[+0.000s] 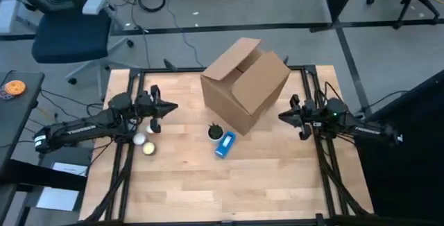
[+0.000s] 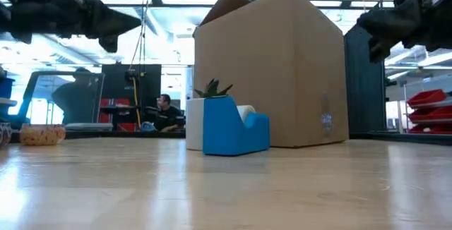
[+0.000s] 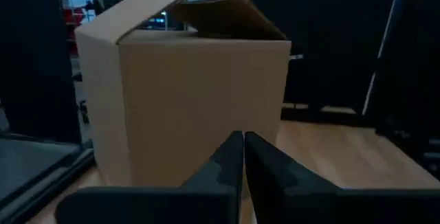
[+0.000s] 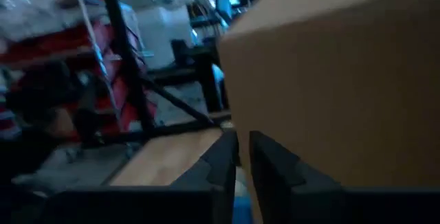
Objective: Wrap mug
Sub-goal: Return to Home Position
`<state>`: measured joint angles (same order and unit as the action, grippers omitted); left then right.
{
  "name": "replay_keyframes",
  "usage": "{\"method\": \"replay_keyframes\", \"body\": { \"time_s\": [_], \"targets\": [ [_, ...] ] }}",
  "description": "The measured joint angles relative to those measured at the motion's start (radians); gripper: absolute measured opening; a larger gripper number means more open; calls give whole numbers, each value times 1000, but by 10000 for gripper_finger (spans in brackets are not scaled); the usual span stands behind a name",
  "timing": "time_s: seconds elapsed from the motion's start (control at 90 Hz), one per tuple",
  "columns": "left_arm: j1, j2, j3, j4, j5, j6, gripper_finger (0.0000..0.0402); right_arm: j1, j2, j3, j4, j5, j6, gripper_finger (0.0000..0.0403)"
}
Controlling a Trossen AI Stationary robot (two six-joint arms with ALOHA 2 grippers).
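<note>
Mug can't be seen in any of the views, so I can't tell where it is. What you do get is the cardboard box (image 1: 245, 84), sitting upper middle of the overhead frame on the wooden table (image 1: 208, 191), turned at an angle. Its top flaps aren't lying flat; one is tipped up in the left wrist view (image 3: 185, 93).

Just below the box in the overhead shot there's a little white pot with a green plant (image 1: 216, 132), and right next to it a blue tape dispenser (image 1: 225, 145). From table level the dispenser (image 2: 235, 128) is in front of the box with the pot (image 2: 195, 123) tucked against its left side.

Left gripper (image 1: 170, 106) is centre-left of the overhead frame, pointing toward the box but well apart from it. Its fingers (image 3: 227, 162) are pressed together, nothing between them. Right gripper (image 1: 283, 116) mirrors it at centre-right, near the box's corner, with its fingers (image 4: 223, 159) all but together, just a sliver of gap, empty too. Both hang up off the table, in the top corners of the low view.

A small white ball (image 1: 139, 139) and a yellowish round thing (image 1: 149, 149) lie just below the left gripper. A person (image 2: 164, 113) sits far in the background.
</note>
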<state>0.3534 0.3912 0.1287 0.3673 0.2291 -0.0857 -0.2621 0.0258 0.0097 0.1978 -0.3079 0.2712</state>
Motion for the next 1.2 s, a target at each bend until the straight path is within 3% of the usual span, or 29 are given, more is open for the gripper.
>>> {"method": "replay_keyframes", "body": {
  "time_s": [0.144,0.333,1.2],
  "targets": [
    [-1,0,-121,100,1,-39,0,18,15,0,-73,-1,14,20],
    [-18,0,-119,15,27,7,0,18,33,0,-74,6,23,20],
    [-20,1,-119,56,-1,52,0,18,34,-1,-59,7,17,20]
  ]
}}
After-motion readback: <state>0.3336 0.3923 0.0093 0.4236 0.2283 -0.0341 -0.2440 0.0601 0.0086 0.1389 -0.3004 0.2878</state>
